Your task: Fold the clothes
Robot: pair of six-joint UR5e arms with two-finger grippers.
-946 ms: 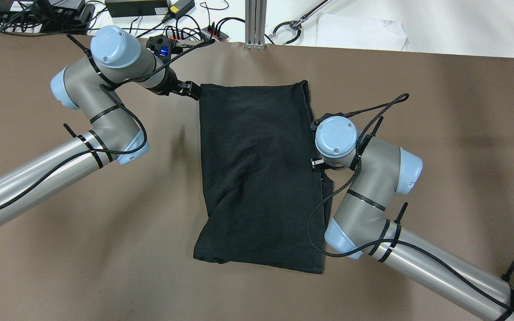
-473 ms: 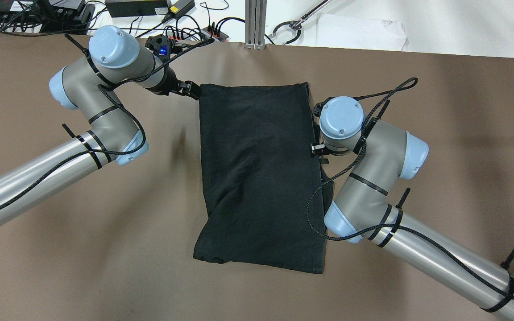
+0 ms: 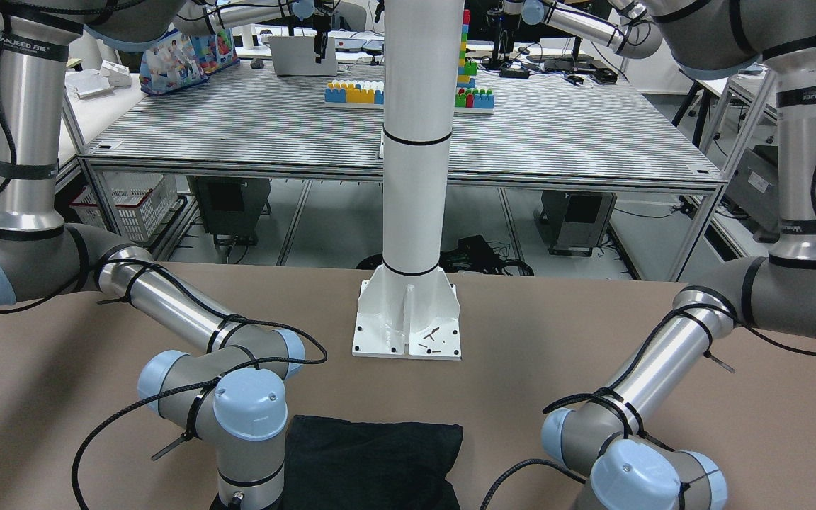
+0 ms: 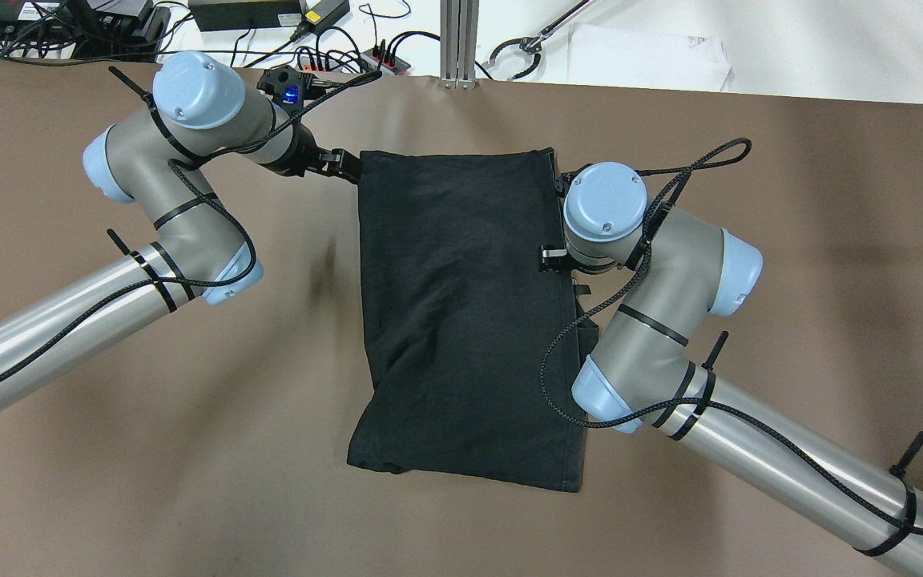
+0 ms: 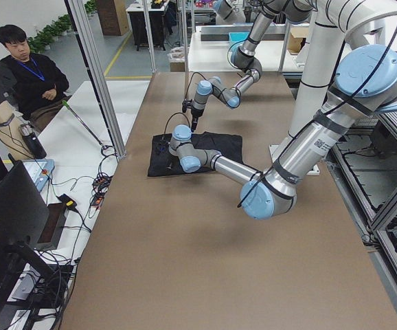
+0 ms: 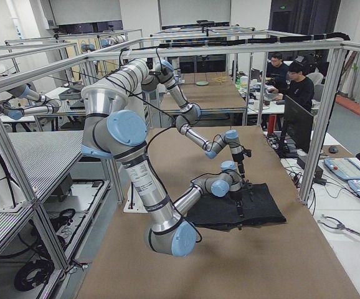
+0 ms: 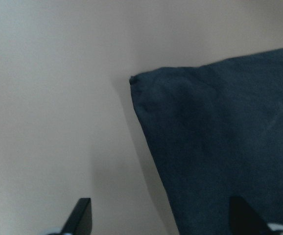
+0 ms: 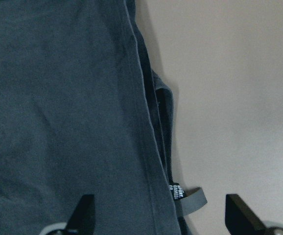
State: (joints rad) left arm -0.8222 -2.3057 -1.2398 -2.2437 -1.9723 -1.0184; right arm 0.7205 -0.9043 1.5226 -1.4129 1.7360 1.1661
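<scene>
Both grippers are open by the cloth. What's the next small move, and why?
Probably lower the right gripper onto the layered right edge of the black cloth and close: its open fingers straddle that hem, gripping nothing. The left gripper is open too, the cloth's corner lying just ahead of it.

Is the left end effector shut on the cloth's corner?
No: the left end effector is wide open; the black cloth lies flat, ungripped.

overhead, front-facing, two end views, wrists close over cloth (image 8: 58,98)
</scene>
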